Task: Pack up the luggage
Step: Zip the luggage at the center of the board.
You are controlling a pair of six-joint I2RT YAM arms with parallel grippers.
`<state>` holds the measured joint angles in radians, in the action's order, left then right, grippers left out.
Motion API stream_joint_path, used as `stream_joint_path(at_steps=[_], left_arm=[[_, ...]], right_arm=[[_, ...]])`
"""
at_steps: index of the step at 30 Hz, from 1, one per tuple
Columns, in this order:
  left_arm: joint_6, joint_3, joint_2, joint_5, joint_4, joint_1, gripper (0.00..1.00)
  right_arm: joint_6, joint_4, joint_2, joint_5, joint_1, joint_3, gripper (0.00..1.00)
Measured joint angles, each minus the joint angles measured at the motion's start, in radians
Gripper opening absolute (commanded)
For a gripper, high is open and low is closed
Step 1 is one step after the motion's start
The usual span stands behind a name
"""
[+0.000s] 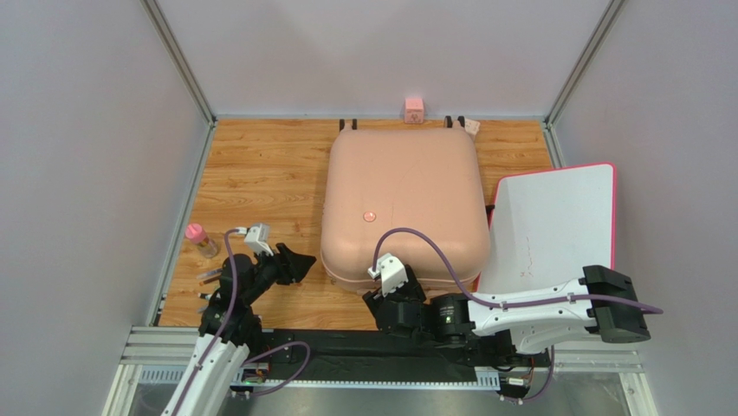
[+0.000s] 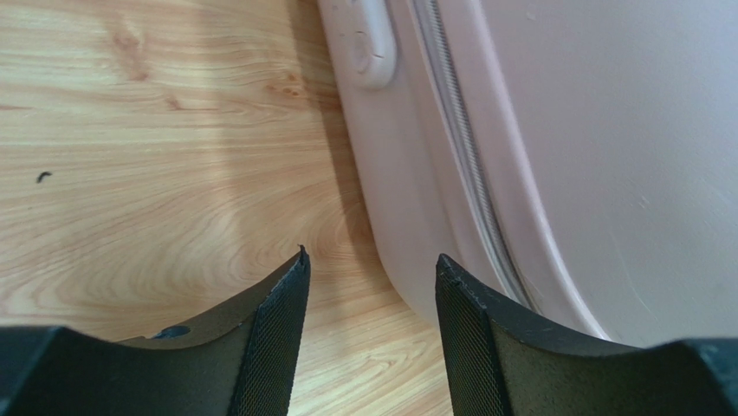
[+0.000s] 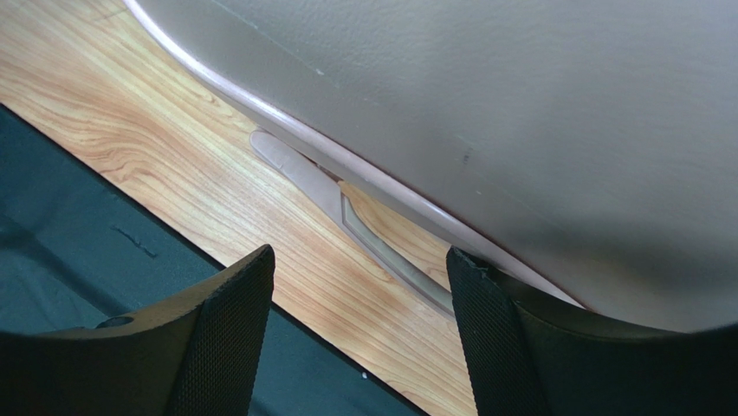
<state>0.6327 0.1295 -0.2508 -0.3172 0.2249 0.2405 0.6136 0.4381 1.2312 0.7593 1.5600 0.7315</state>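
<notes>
Luggage (image 1: 403, 204) lies closed, shell up, mid-table, its wheels toward 12 o'clock | Left hand (image 1: 293, 265) at its 9 o'clock corner, fingers apart, empty | Right hand (image 1: 391, 279) at its 6 o'clock edge, fingers apart, empty | Lid down, zip seam apparently shut; packing looks all but done, contents unseen.

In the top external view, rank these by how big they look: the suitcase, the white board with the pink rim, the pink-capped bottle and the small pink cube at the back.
1. The luggage, largest by far.
2. The white board, clearly smaller.
3. The pink-capped bottle.
4. The pink cube, smallest; it sits farther from the camera.
</notes>
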Motion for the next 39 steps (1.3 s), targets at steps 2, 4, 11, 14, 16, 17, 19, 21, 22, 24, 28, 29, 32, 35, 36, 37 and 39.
stream_joint_path(at_steps=[2,4,11,14,16,17,19,21,22,24,28,29,32,35,36,37,39], left_arm=[[-0.003,-0.015,0.07,-0.023,0.012,0.0,0.61],[-0.01,-0.019,0.13,-0.05,0.016,0.0,0.61],[-0.046,-0.043,0.223,-0.164,0.027,0.0,0.65],[-0.061,-0.043,0.236,-0.204,0.026,0.0,0.65],[-0.068,-0.043,0.241,-0.229,0.025,0.0,0.65],[-0.071,-0.043,0.241,-0.239,0.024,0.0,0.66],[-0.077,-0.046,0.242,-0.262,0.016,0.0,0.66],[-0.08,-0.048,0.242,-0.276,0.008,0.0,0.67],[-0.081,-0.05,0.242,-0.281,0.003,0.0,0.67],[-0.082,-0.052,0.242,-0.281,-0.005,0.004,0.67],[-0.086,-0.055,0.242,-0.249,-0.017,0.034,0.66],[-0.088,-0.056,0.242,-0.237,-0.022,0.044,0.65],[-0.093,-0.06,0.24,-0.187,-0.035,0.075,0.62],[-0.101,-0.065,0.214,-0.13,-0.052,0.104,0.59],[-0.103,-0.066,0.196,-0.111,-0.058,0.111,0.58],[-0.104,-0.068,0.182,-0.097,-0.064,0.116,0.56],[-0.106,-0.072,0.14,-0.063,-0.08,0.123,0.56]], right_arm=[[-0.019,-0.027,0.002,-0.035,-0.018,-0.013,0.73],[-0.04,-0.057,0.01,-0.067,-0.038,-0.032,0.71],[-0.138,-0.157,0.085,-0.116,-0.138,-0.044,0.43],[-0.175,-0.188,0.109,-0.121,-0.188,-0.037,0.33],[-0.194,-0.2,0.119,-0.133,-0.203,-0.029,0.29],[-0.201,-0.203,0.122,-0.141,-0.209,-0.025,0.26],[-0.212,-0.212,0.126,-0.153,-0.215,-0.023,0.22],[-0.217,-0.212,0.129,-0.158,-0.217,-0.019,0.19],[-0.22,-0.212,0.129,-0.159,-0.217,-0.018,0.18],[-0.222,-0.212,0.131,-0.163,-0.218,-0.018,0.16],[-0.224,-0.217,0.134,-0.168,-0.22,-0.016,0.13],[-0.225,-0.219,0.135,-0.169,-0.22,-0.016,0.13],[-0.225,-0.222,0.14,-0.171,-0.222,-0.012,0.12],[-0.226,-0.231,0.145,-0.175,-0.223,-0.01,0.11],[-0.226,-0.234,0.146,-0.176,-0.223,-0.01,0.11],[-0.226,-0.237,0.148,-0.176,-0.224,-0.01,0.1],[-0.225,-0.242,0.149,-0.178,-0.224,-0.01,0.1]])
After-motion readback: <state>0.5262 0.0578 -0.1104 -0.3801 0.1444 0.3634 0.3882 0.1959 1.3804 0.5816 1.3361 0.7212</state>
